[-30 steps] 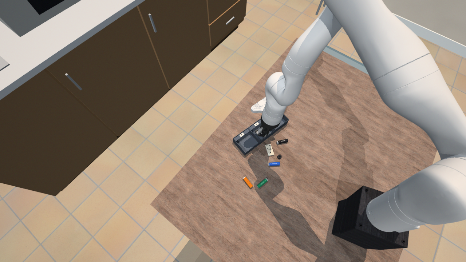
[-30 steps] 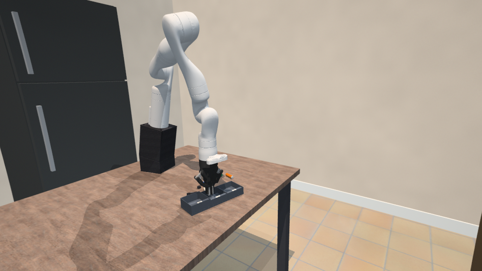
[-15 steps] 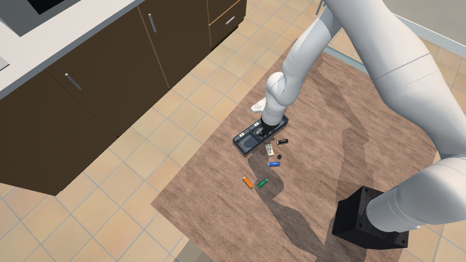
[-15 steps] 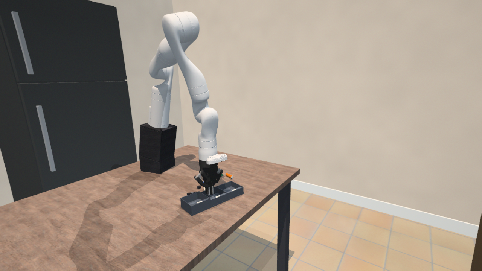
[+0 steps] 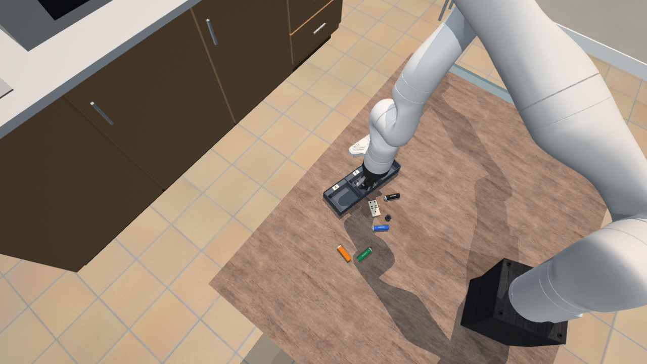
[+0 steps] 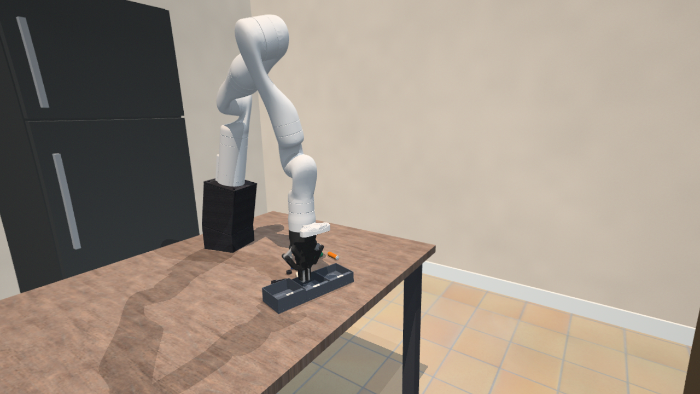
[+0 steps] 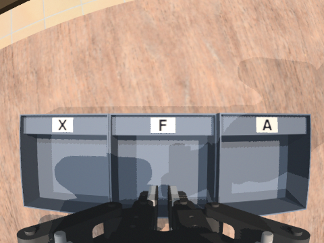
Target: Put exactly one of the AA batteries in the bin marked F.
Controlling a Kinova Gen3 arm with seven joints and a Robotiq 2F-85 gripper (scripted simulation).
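A dark grey tray has three bins marked X, F and A; all three look empty. In the top view the tray lies near the table's far edge. My gripper hangs low over the near part of bin F, its fingertips down at the bin. The fingers are nearly together and I see nothing between them. Several AA batteries lie on the table: black, blue, green and orange.
A white domino and a small black round piece lie just beside the tray. The arm's black base block stands at the near right corner. The table edge runs close behind the tray.
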